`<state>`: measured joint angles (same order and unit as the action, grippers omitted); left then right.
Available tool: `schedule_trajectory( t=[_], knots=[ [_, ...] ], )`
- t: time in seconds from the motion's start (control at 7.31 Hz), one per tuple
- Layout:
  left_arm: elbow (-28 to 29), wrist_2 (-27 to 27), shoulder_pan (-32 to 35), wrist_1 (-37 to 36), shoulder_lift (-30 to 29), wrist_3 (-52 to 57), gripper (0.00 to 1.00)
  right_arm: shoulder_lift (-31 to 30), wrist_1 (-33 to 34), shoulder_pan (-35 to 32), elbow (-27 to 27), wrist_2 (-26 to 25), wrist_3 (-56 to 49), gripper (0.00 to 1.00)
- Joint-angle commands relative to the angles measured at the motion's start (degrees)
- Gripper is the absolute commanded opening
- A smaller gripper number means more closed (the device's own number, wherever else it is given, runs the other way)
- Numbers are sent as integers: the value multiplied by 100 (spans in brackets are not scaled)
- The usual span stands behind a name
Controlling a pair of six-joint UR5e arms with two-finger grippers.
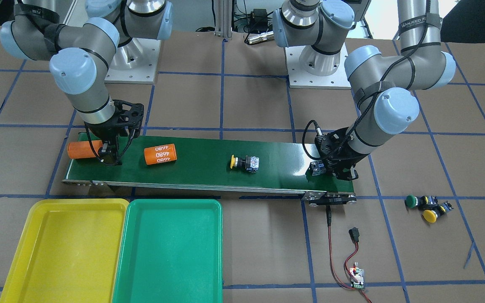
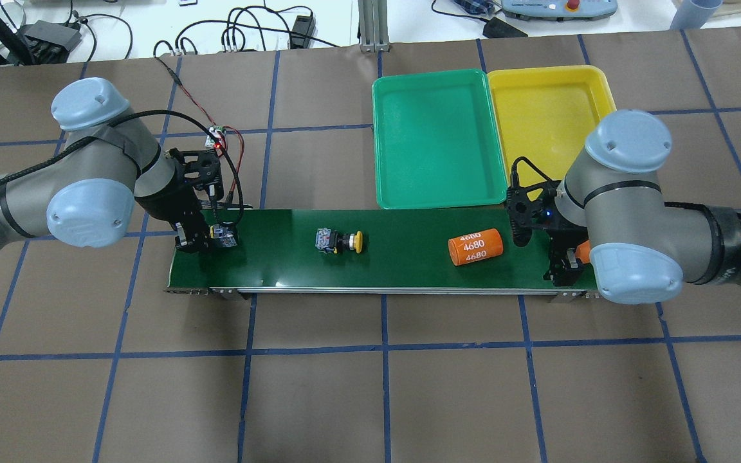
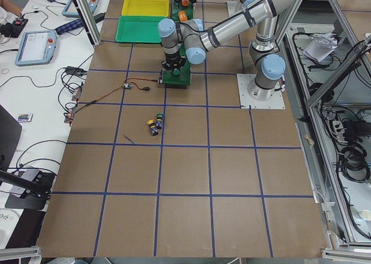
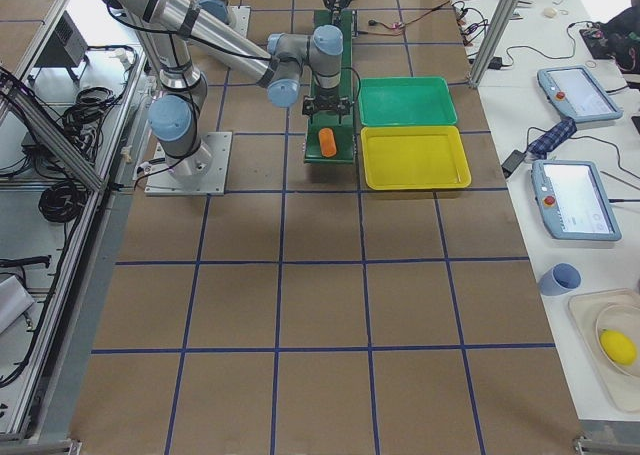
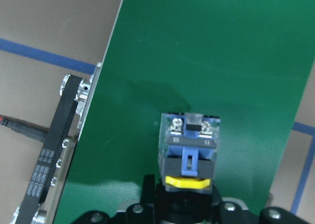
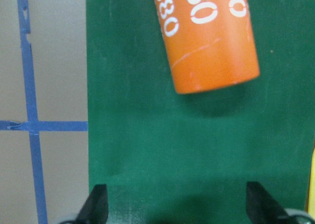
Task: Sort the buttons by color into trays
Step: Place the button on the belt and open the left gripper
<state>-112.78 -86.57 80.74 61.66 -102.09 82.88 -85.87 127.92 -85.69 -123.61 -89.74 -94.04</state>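
**Left gripper releases a button at the belt**

The left gripper is letting go of the button at the left end of the green belt. The button's cap is hidden, so I cannot tell its colour. A yellow button lies on its side in the middle of the belt. A green button and a second yellow button lie close together on the table, past the left end. The right gripper is wide open over the right end, near an orange cylinder. The green tray and the yellow tray sit side by side on the far side
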Motion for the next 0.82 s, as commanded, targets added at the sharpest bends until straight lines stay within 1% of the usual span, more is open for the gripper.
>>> schedule_trajectory(
  t=[0.0, 0.14, 0.27, 0.41, 0.68],
  knots=[
    [281, -44, -118, -84, 57, 17, 90, 9, 5, 0, -5, 0, 0, 100],
    [684, -53, -555, 456, 6, 105, 90, 9, 5, 0, 3, 0, 0, 100],
    [1018, -36, -1220, 748, -152, 131, 90, 9, -4, 0, -5, 0, 0, 100],
    [1344, -36, -1627, 743, -423, 454, 90, 0, -4, 0, -5, 0, 0, 100],
    [2143, -149, -1946, 734, -1064, 1593, 90, 9, -4, 0, -5, 0, 0, 100]
  ],
)
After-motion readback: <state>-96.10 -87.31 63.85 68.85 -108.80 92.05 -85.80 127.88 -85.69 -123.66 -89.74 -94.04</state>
